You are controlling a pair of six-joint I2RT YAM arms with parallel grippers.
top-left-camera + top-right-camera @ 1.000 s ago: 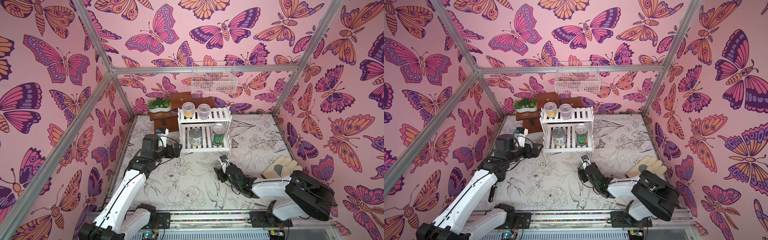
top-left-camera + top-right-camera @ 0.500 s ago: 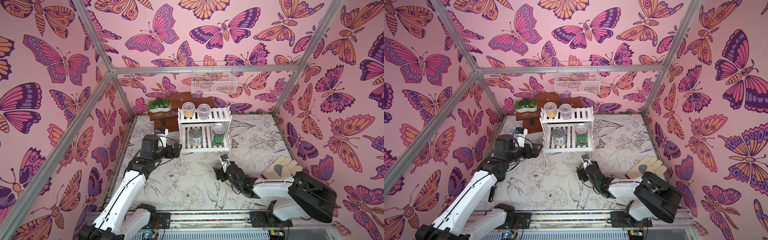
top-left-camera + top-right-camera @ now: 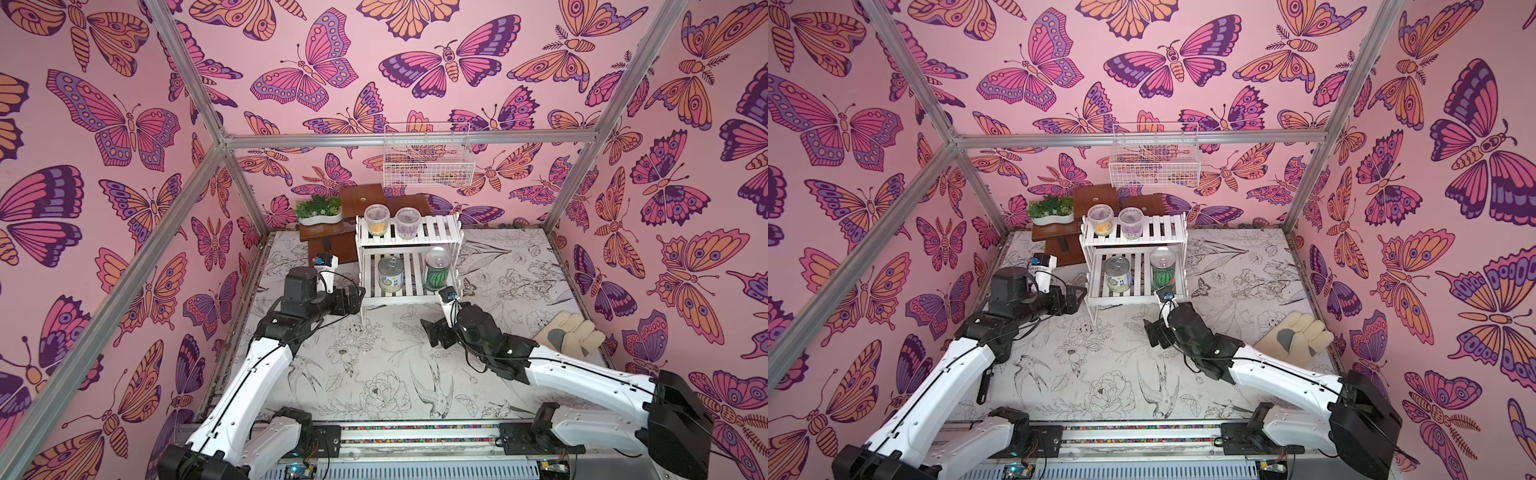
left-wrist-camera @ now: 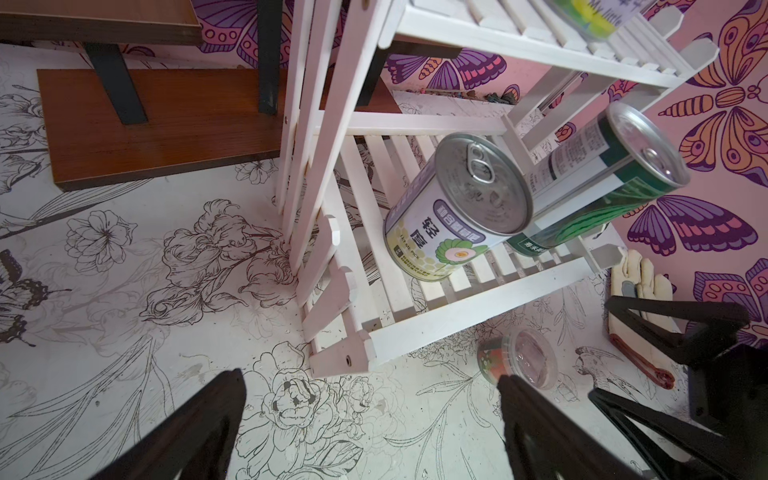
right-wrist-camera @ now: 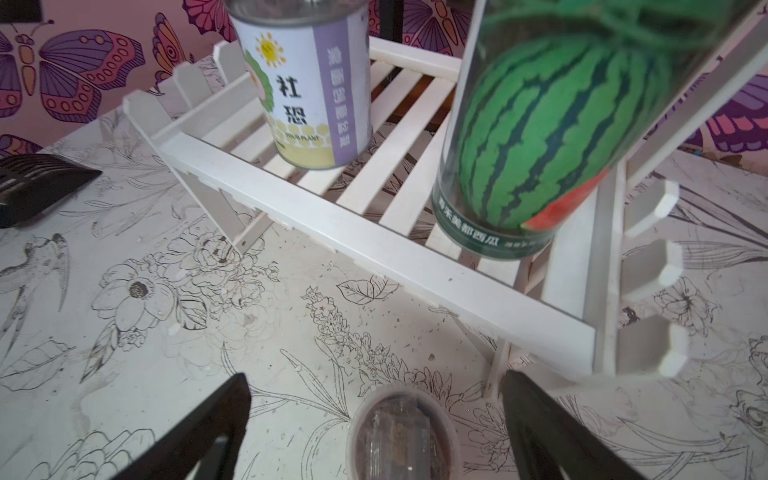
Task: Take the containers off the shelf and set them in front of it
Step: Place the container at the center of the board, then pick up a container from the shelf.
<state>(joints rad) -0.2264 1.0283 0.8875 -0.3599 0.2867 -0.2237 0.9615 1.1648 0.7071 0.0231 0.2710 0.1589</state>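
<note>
Before the right front corner of the shelf [image 3: 440, 226], on the flower-printed mat [image 3: 374, 365], the red-orange cup [image 5: 401, 432] is found standing upright below the raised fingers [image 5: 199, 436] of the right gripper [image 3: 429, 332]. Its jaws are spread wide, clear of the cup, so nothing is gripped. The right arm is stretched across the mat from the near edge, its wrist directed at the lower tier. The left arm is bent at the elbow and carried forward. The left gripper [image 3: 356, 297] is held raised just beside the shelf's left front leg, jaws fully parted and empty. The yellow cup [image 3: 376, 220] and purple cup [image 3: 407, 222] are noted on the upper tier, and the pale-labelled can [image 3: 390, 276] and watermelon can [image 3: 437, 272] on the lower tier.
</note>
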